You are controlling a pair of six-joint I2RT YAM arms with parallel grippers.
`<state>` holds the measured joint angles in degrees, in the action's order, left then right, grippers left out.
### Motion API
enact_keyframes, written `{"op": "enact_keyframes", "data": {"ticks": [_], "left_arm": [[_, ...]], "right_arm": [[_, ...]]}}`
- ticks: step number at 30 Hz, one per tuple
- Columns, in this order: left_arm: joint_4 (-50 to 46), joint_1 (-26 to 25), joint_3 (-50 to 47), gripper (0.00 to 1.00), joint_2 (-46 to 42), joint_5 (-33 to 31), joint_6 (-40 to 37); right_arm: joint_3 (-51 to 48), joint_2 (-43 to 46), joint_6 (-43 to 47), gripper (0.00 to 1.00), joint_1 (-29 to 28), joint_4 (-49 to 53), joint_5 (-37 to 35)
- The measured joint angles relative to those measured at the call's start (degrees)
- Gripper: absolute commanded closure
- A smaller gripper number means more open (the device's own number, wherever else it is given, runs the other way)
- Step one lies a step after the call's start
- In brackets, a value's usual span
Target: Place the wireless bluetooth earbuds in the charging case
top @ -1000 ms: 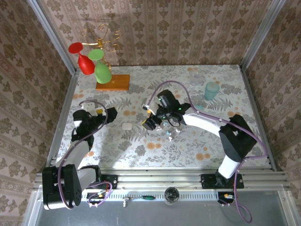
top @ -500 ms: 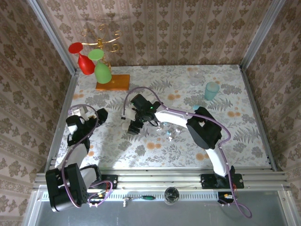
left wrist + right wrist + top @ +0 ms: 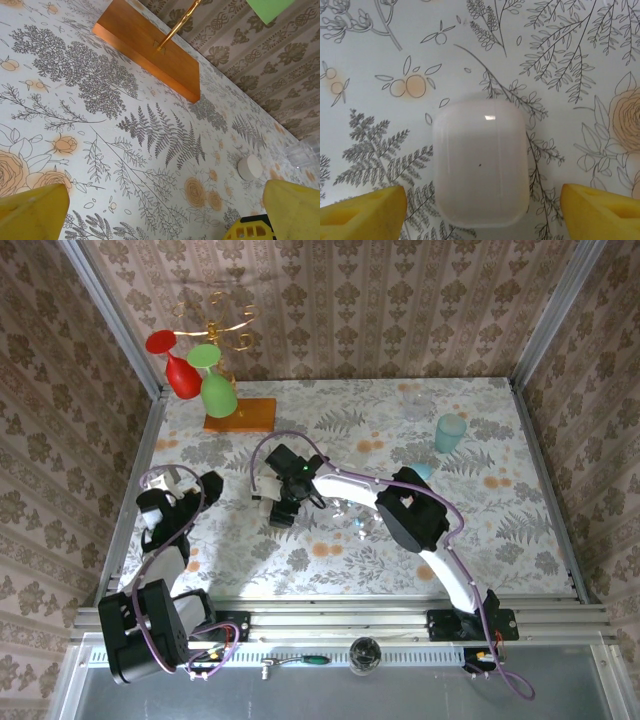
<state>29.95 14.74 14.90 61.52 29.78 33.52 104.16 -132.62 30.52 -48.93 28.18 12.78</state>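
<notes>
The right end effector (image 3: 480,210) is positioned low over the floral worktop (image 3: 300,560), left of centre. Its yellow fingertips (image 3: 362,212) are spread wide, one on each side of a white rounded pebble-like item (image 3: 480,162), and are apart from it. The item is seen lying flat and smooth, with a tiny dark dot on its top face. Nothing is pinched.

The left end effector (image 3: 165,212) is positioned near the left edge of the worktop, fully spread, with only bare surface between its tips. The wooden base (image 3: 150,47) of a stand is seen ahead of it.

The charging case (image 3: 422,471) is the white rounded item between the right fingertips.

The earbuds (image 3: 358,524) are noted as tiny glints on the worktop beside the right forearm, apart from the case. They are too small to resolve further.
</notes>
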Motion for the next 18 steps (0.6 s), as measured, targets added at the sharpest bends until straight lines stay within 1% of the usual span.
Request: {"op": "enact_keyframes", "data": {"ticks": [6, 10, 14, 18], "left_arm": [[0.5, 0.0, -0.3, 0.00, 0.3, 0.0, 0.4], [0.5, 0.0, -0.3, 0.00, 0.3, 0.0, 0.5], [0.5, 0.0, -0.3, 0.00, 0.3, -0.1, 1.0], [0.3, 0.0, -0.3, 0.00, 0.3, -0.2, 1.5]], "right_arm": [[3.2, -2.3, 0.9, 0.27, 0.0, 3.0, 0.0], [4.2, -2.8, 1.3, 0.35, 0.0, 4.4, 0.5], [5.5, -3.5, 1.9, 0.37, 0.0, 5.5, 0.9], [7.3, -4.4, 2.1, 0.42, 0.0, 7.0, 0.9]]}}
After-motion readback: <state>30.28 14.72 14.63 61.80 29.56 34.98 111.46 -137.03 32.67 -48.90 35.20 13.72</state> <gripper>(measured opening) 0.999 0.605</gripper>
